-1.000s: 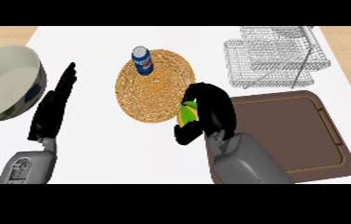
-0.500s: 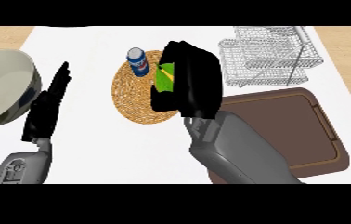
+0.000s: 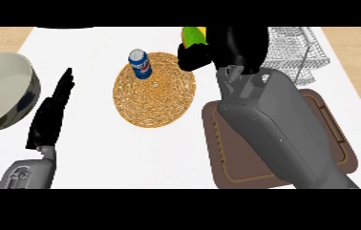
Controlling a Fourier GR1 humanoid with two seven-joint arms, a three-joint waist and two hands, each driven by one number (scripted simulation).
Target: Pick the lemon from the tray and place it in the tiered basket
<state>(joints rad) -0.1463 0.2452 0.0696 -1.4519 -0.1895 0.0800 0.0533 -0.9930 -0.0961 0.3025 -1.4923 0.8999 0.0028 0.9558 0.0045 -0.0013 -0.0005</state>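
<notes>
Head view, steep look down at white counter [image 3: 99, 148]. R hand [image 3: 236, 47] was raised near the view's upper edge, fingers curled round the lemon [image 3: 192, 35]; only a yellow-green part of the fruit showed at the hand's left side, the rest hidden by the black fingers. R forearm [image 3: 271, 124], grey, ran from lower right up to the hand and covered much of the brown tray [image 3: 328, 133], which lay on the counter at right. Lemon thus off the tray, held in the R hand, between the woven mat and the wire basket, and not in the basket. Whether it was over the counter or over the basket's edge could not be told.

Tiered basket [image 3: 300, 47], grey wire, stood at upper right, partly behind the R hand and forearm.

Round woven mat [image 3: 156, 95] lay at centre, just left of the tray. A blue can [image 3: 140, 64] stood on the mat's upper left part, w/ white lettering too small to read.

L hand [image 3: 51, 117] showed at left, resting, fingers straight and together, pointing up the view; holding nothing. Its grey forearm [image 3: 26, 174] entered at lower left.

A pale round bowl-like vessel [image 3: 14, 93] was cut by the left edge, just beside the L hand.
</notes>
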